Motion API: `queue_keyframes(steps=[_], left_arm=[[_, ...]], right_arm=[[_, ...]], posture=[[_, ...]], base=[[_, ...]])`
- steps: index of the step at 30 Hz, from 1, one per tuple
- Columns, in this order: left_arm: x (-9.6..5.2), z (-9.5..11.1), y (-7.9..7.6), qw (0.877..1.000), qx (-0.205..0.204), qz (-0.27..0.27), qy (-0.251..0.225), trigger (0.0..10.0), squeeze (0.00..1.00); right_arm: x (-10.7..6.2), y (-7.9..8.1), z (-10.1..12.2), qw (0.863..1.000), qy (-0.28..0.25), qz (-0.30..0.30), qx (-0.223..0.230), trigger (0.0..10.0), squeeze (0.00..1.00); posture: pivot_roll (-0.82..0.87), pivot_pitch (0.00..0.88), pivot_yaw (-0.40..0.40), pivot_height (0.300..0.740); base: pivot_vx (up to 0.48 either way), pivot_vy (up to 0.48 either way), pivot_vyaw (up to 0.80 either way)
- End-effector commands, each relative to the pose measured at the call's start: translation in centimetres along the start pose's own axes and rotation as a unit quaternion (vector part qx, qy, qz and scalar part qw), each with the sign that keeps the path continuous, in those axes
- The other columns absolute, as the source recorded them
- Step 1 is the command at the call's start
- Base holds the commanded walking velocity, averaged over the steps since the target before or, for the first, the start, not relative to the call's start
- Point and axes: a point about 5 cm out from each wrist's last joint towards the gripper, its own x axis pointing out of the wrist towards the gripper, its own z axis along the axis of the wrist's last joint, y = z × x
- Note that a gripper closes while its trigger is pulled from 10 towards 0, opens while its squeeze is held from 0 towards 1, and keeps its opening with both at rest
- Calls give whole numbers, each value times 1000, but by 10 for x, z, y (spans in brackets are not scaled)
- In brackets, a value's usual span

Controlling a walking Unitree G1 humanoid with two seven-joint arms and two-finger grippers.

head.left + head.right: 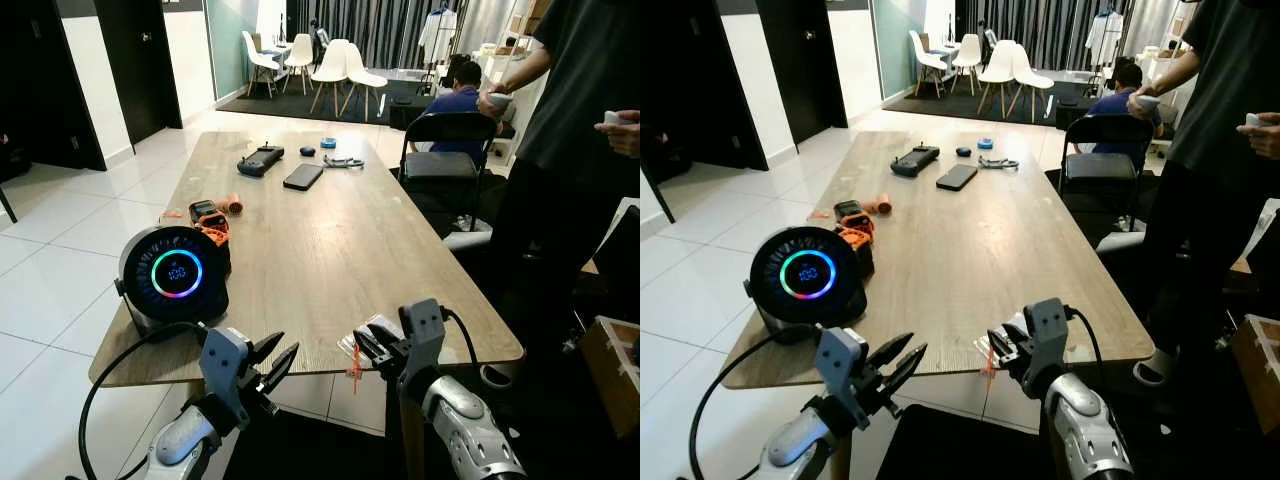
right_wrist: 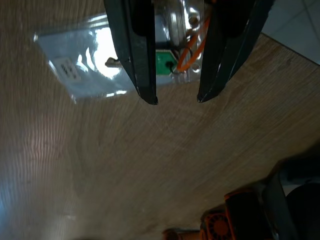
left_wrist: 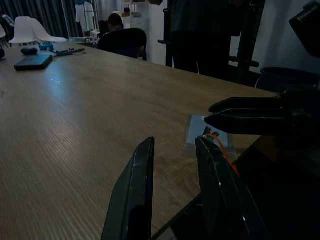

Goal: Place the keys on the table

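since the keys [image 2: 175, 62], on top of a clear bag, already lie at the table's [image 1: 330, 250] near edge, the right gripper [image 2: 175, 100] hovers over them, fingers apart; release looks done, so withdrawing comes next. left gripper [image 1: 272, 362] idles nearby, fingers apart.

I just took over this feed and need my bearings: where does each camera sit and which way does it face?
Left and right eye views: head stereo pair, looking forward and down over the wooden table; both silver arms show, left gripper, right gripper.
Left wrist view: looks along its fingers across the tabletop.
Right wrist view: looks down past its fingers at the keys on top of a clear bag.
Shared: the keys on top of the bag at the table's near edge.
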Motion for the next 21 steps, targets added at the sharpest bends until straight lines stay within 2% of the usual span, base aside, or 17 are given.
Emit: queue_keyframes(steps=[1, 21], left_arm=[[-3, -1, -1, 1000, -1, -3, 7, 10000, 0], [-4, -2, 0, 1000, 1, -6, 9, 10000, 0]], right_arm=[[-1, 0, -3, 1000, 7, 1, -11, 10000, 0], [-6, 5, -22, 997, 35, 24, -63, 10000, 0]], posture=[[35, 113, -23, 740], [35, 115, -21, 740]], base=[[0, 0, 0], [0, 0, 0]])
